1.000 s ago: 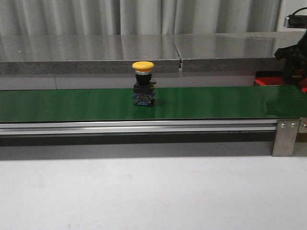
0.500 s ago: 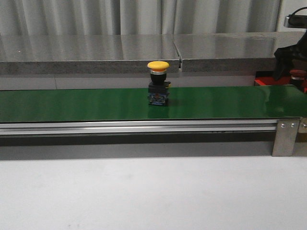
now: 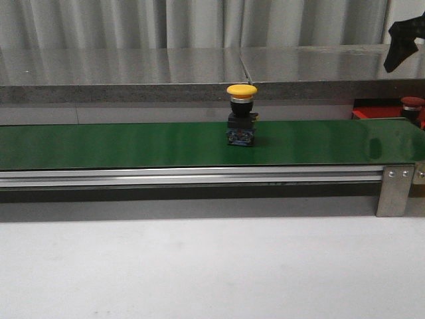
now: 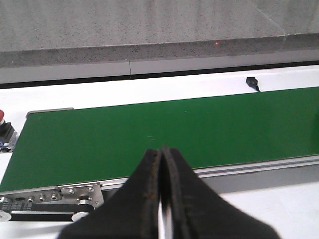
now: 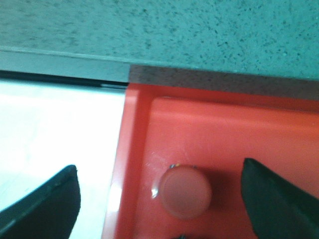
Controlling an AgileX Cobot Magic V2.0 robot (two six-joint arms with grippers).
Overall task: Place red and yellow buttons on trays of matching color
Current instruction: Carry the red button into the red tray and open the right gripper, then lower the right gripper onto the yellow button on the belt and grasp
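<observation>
A yellow button (image 3: 241, 113) stands upright on the green belt (image 3: 119, 143), right of its middle. A red button (image 3: 412, 103) sits on the red tray (image 3: 368, 113) behind the belt's right end. From the right wrist view its domed cap (image 5: 186, 191) shows inside the red tray (image 5: 144, 129). My right gripper (image 5: 160, 201) hangs open above it, touching nothing, and appears raised at the far right (image 3: 400, 41) in the front view. My left gripper (image 4: 162, 157) is shut and empty over the belt's (image 4: 149, 129) near edge. No yellow tray is in view.
A grey stone counter (image 3: 133, 73) runs behind the belt. A metal bracket (image 3: 397, 189) caps the belt's right end. In the left wrist view a red-capped button (image 4: 4, 130) peeks in beside the belt's roller end, and a small black part (image 4: 252, 82) lies behind the belt.
The yellow button has ridden the belt to the right. My right gripper has risen from the red tray, and the red button now stands there uncovered.
</observation>
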